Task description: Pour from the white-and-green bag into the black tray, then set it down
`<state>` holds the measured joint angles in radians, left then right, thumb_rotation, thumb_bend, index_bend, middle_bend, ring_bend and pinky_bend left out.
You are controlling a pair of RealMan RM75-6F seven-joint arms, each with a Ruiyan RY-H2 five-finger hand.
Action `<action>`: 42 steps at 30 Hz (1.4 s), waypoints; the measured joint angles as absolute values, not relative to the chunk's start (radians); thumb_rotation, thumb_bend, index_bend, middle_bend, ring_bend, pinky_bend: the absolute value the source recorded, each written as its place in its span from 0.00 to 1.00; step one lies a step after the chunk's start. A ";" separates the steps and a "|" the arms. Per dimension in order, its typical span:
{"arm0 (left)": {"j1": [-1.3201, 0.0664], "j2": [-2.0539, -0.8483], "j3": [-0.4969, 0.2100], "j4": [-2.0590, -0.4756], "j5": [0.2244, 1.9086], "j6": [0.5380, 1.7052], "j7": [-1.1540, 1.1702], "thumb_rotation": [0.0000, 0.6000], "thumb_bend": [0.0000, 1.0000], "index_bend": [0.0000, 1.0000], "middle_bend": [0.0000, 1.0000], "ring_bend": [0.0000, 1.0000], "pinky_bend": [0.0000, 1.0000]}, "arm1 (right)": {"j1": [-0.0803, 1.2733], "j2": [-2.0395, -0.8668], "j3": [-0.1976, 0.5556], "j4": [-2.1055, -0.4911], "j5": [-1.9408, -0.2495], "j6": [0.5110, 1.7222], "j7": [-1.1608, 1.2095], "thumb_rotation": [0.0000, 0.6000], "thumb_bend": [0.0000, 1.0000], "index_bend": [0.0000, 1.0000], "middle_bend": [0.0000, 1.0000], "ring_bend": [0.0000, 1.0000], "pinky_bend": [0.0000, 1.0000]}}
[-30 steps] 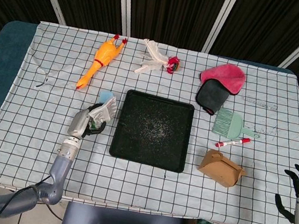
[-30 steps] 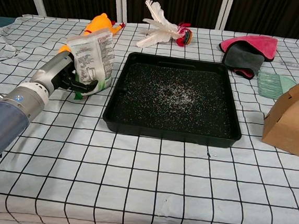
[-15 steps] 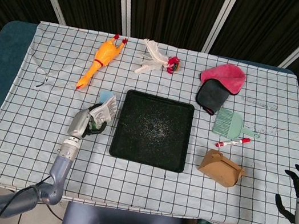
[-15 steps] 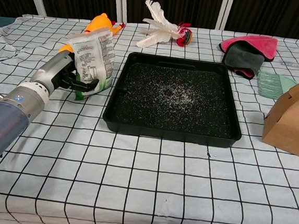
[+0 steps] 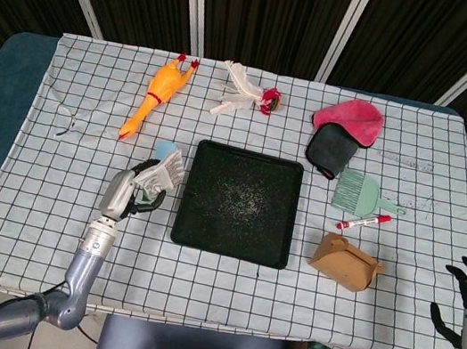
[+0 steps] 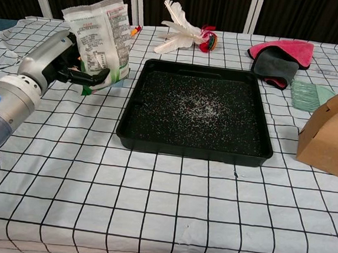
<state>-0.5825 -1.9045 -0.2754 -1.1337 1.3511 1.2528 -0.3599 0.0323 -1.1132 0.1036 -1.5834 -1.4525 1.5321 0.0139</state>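
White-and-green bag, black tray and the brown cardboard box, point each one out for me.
white-and-green bag [image 6: 101,40], chest view, middle of its printed front.
black tray [image 6: 193,153], chest view, near rim.
brown cardboard box [image 5: 345,262], head view, top of the box.

The bag [image 6: 102,41] is glossy, crinkled plastic film; the tray [image 6: 155,146] matt black plastic; the tabletop [image 6: 162,209] wears checked cloth; the hand [image 6: 56,63] looks brushed metal.

Print on the white-and-green bag [image 6: 101,38] is too small to read.
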 measured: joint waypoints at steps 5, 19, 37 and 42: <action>-0.588 -1.762 -0.278 -1.352 1.319 1.184 -0.211 1.00 0.72 0.37 0.40 0.32 0.50 | 0.033 -1.115 0.104 -1.581 -1.444 1.525 0.008 1.00 0.29 0.21 0.10 0.19 0.23; -0.781 -1.394 -0.366 -1.683 0.924 0.866 0.421 1.00 0.72 0.41 0.43 0.34 0.50 | 0.034 -1.126 0.119 -1.554 -1.382 1.500 -0.015 1.00 0.29 0.21 0.10 0.19 0.23; -0.939 -1.336 -0.414 -1.484 1.010 0.499 0.086 1.00 0.72 0.41 0.43 0.34 0.50 | 0.039 -1.148 0.131 -1.542 -1.329 1.478 -0.099 1.00 0.29 0.21 0.10 0.19 0.23; -0.972 -1.312 -0.378 -1.506 0.904 0.505 0.113 1.00 0.72 0.41 0.44 0.35 0.50 | 0.041 -1.150 0.131 -1.540 -1.323 1.471 -0.100 1.00 0.29 0.21 0.10 0.19 0.23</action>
